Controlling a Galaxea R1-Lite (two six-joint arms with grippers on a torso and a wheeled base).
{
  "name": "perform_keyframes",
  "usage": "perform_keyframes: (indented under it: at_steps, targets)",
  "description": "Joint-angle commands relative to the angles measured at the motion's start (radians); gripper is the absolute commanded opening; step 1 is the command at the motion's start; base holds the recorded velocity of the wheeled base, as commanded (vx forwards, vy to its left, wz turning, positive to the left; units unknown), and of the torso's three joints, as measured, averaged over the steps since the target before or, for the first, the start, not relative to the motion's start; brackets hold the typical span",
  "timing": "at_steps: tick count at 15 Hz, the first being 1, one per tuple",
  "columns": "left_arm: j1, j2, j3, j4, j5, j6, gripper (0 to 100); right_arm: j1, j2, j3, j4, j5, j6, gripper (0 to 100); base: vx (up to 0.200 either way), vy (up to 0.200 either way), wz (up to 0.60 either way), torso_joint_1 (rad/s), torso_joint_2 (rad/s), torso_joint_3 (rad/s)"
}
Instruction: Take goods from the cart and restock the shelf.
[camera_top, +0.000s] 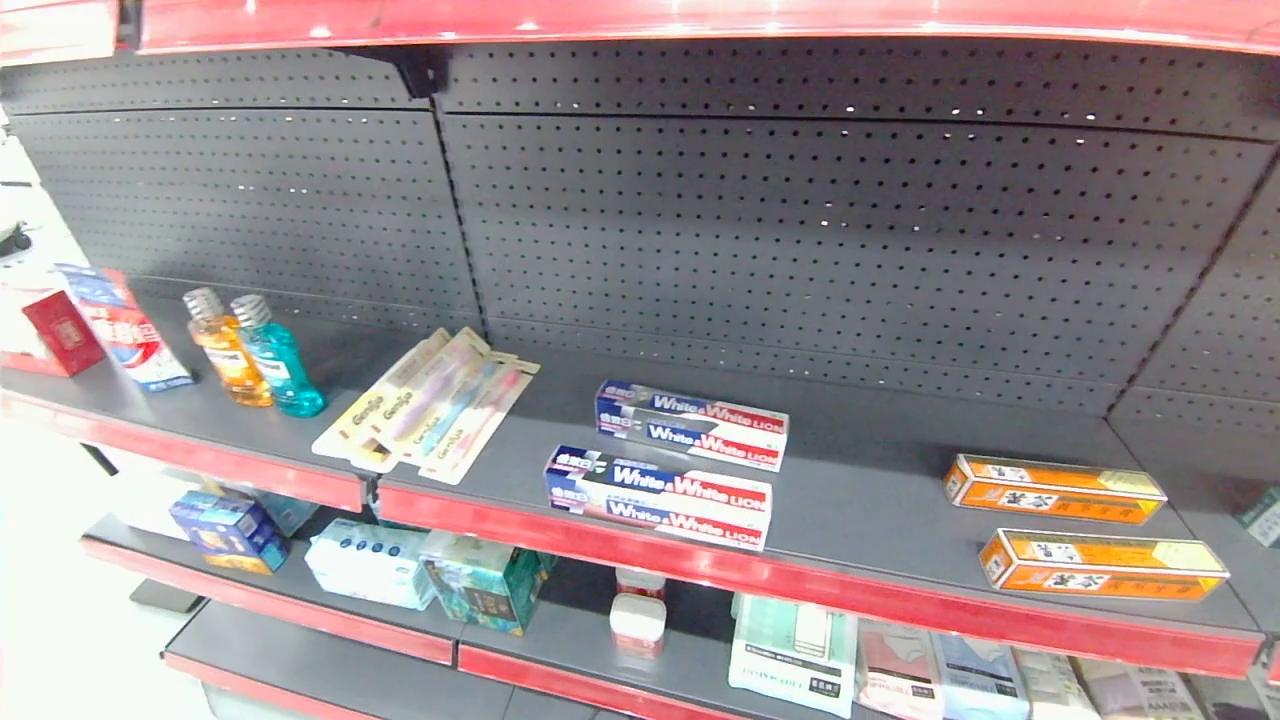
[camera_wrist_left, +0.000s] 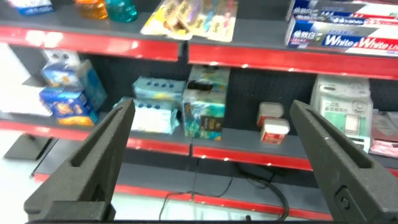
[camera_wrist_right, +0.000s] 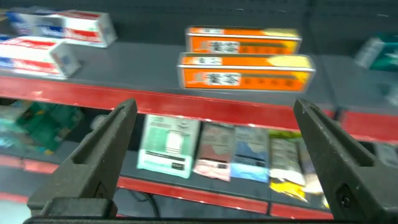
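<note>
- Left gripper (camera_wrist_left: 211, 111): fingers spread wide, nothing between them. It faces the lower tier, where tissue packs (camera_wrist_left: 152, 113) lie beside a green box (camera_wrist_left: 206, 102).
- Right gripper (camera_wrist_right: 214, 107): fingers likewise spread and empty. It sits in front of the red shelf edge, below two orange cartons (camera_wrist_right: 245, 70).
- Goods in sight all lie on the shelf (camera_top: 880, 470). From the robot's left: two mouthwash bottles (camera_top: 255, 355) upright and touching, toothbrush packs (camera_top: 430, 405) fanned flat, two blue-and-white toothpaste cartons (camera_top: 660, 495) one behind the other, then the orange pair.
- Handling, judged:
  - Cartons: light, stiff card, long faces likely to dent. Take hold across the narrow width near mid-length so the box does not swing.
  - Bottles: heavier, smooth, probably slippery. Grip the body below the cap and keep it upright.
  - Toothbrush packs: thin, flat and flexible, with little edge to catch. Hardest to lift off a flat surface.
</note>
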Motion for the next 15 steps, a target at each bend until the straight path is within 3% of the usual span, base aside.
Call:
perform_keyframes:
  at_steps: [1, 4, 9, 11, 12, 13, 14, 15]
  targets:
    - [0.001, 0.001, 0.0, 0.0, 0.0, 0.0, 100, 0.0, 0.002, 0.0, 0.0, 0.0, -0.001, 100, 0.0, 0.0, -0.6, 0.017, 0.0, -0.007]
    - [0.001, 0.001, 0.0, 0.0, 0.0, 0.0, 100, 0.0, 0.002, 0.0, 0.0, 0.001, 0.001, 100, 0.0, 0.0, -0.6, 0.002, 0.0, 0.002]
    - [0.001, 0.0, 0.0, 0.0, 0.0, 0.003, 100, -0.002, 0.002, 0.0, 0.0, 0.0, 0.001, 100, 0.0, 0.0, 0.0, 0.0, 0.0, 0.0]
    - [0.002, 0.0, 0.0, -0.003, 0.029, 0.008, 100, 0.0, 0.002, 0.0, 0.0, 0.0, -0.002, 100, 0.0, 0.0, 0.0, 0.0, 0.0, 0.0]
    - [0.002, 0.015, -0.058, -0.009, 0.061, 0.0, 100, 0.0, 0.002, 0.0, 0.0, 0.0, -0.004, 100, 0.0, 0.0, 0.0, 0.0, 0.0, 0.0]
    - [-0.001, 0.237, -0.304, -0.003, 0.084, -0.091, 100, 0.0, 0.002, 0.0, 0.0, 0.0, -0.002, 100, 0.0, 0.0, 0.0, 0.0, 0.0, 0.0]
    - [0.005, 0.368, -0.434, -0.004, 0.092, -0.152, 100, 0.0, 0.002, 0.0, 0.0, 0.001, -0.005, 100, 0.0, 0.0, 0.0, 0.0, 0.0, 0.0]
    - [0.007, 0.458, -0.523, 0.017, 0.101, -0.146, 100, 0.0, 0.002, 0.0, 0.0, 0.001, -0.002, 100, 0.0, 0.0, 0.0, 0.0, 0.0, 0.0]
